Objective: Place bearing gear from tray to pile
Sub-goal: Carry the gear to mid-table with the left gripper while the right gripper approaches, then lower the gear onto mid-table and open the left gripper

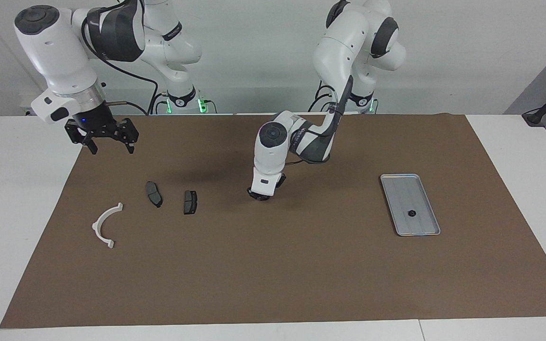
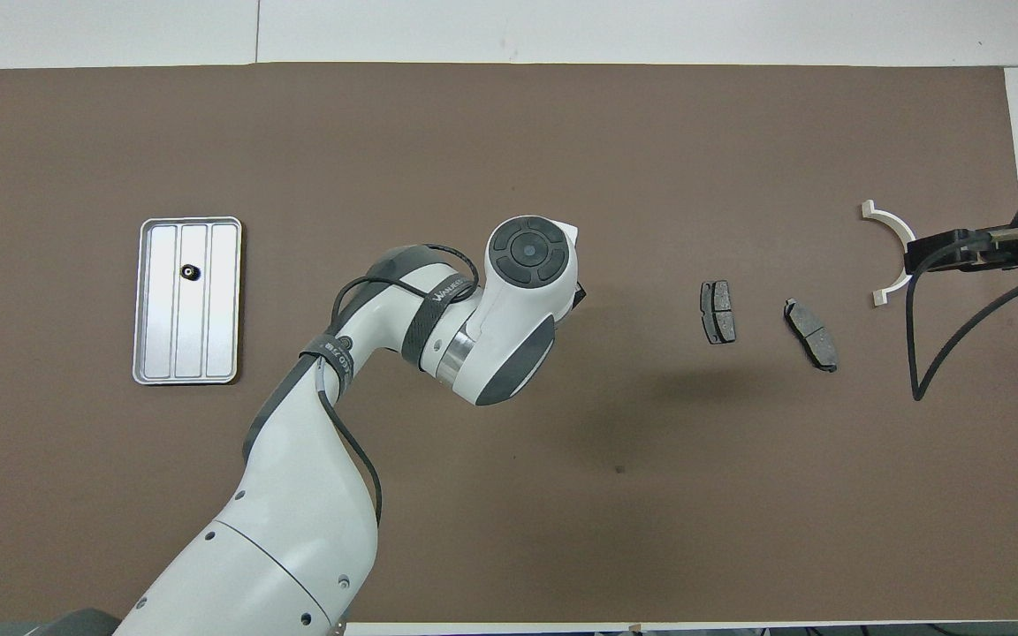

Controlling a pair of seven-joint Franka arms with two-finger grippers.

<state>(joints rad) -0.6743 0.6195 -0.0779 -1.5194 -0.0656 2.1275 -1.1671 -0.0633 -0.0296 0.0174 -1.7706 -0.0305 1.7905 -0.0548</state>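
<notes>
While the small black bearing gear (image 1: 411, 213) lies in the flat silver-grey rectangular metal tray (image 1: 424, 227) at the left arm's end of the brown worktop (image 1: 273, 265), the left gripper (image 1: 262, 195) sits low at mid-worktop between tray and pile; whether its jaws are released I cannot tell. The right gripper (image 1: 107, 142) hangs raised with jaws released, above the worktop near the white semicircular plastic arc (image 1: 105, 225) and two dark grey brake-pad-shaped pieces (image 1: 154, 193).
</notes>
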